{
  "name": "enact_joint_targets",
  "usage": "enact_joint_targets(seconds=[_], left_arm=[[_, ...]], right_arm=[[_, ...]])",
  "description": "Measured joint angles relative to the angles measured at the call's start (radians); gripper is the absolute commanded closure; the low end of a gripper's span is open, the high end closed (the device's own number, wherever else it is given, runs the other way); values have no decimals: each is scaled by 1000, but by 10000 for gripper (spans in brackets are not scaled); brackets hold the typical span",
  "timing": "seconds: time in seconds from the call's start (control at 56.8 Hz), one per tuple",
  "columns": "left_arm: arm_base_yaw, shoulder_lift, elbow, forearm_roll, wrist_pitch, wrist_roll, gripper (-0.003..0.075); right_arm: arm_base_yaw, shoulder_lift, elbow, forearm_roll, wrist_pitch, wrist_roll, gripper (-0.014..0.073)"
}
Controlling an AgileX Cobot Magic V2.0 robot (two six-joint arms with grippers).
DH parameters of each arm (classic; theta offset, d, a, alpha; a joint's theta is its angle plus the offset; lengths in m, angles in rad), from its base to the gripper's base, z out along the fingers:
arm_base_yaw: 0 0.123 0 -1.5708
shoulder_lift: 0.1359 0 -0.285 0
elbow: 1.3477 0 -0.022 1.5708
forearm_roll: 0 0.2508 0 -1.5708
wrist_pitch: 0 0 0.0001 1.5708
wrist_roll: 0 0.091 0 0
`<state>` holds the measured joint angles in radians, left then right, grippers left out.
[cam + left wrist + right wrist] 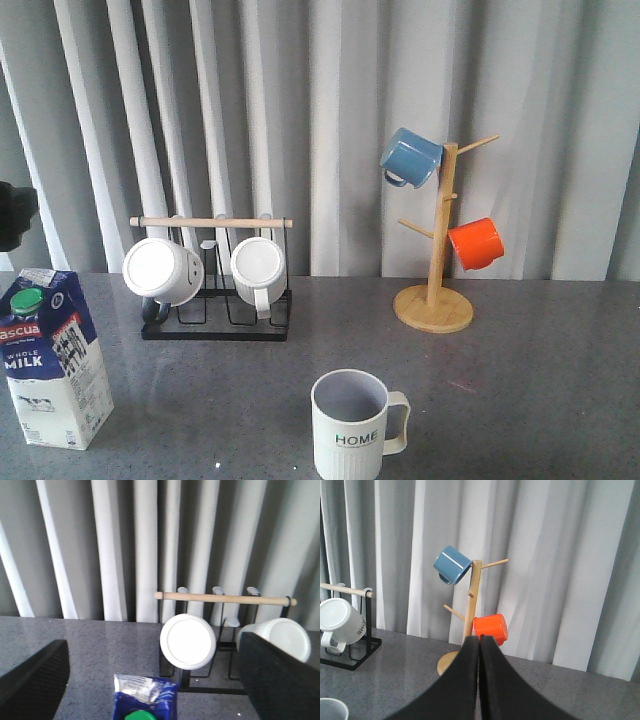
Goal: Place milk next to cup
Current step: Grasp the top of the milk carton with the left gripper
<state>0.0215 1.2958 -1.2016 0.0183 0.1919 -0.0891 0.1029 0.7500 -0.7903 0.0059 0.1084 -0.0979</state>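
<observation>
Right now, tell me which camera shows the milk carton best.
The front view: the milk carton stands whole at the table's left edge, its lettering readable. The left wrist view catches only its gable top and green cap between the open left gripper's fingers. The right wrist view misses it.

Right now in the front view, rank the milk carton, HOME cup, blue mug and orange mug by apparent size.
1. milk carton, largest
2. HOME cup
3. blue mug and orange mug look alike; both hang farther back, so true sizes are unsure.
</observation>
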Motion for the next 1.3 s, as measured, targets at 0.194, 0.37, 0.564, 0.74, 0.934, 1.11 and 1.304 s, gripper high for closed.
enact_joint_targets(seconds=[0.194, 0.37, 0.564, 0.74, 0.934, 1.11, 1.304], left_arm=[[16, 86, -19, -1, -9, -1, 71], [16, 160, -19, -1, 4, -1, 77], [16, 191, -19, -1, 20, 0, 82], [16, 214, -19, 0, 49, 0, 93], [16, 226, -19, -1, 61, 0, 99], [16, 248, -19, -1, 66, 0, 122], [16, 269, -19, -1, 70, 0, 188]], right_arm=[[0, 0, 0, 0, 0, 0, 602], [0, 0, 0, 0, 0, 0, 602], [0, 0, 0, 0, 0, 0, 602], [0, 0, 0, 0, 0, 0, 602], [0, 0, 0, 0, 0, 0, 602], [0, 0, 0, 0, 0, 0, 602], [0, 0, 0, 0, 0, 0, 602]])
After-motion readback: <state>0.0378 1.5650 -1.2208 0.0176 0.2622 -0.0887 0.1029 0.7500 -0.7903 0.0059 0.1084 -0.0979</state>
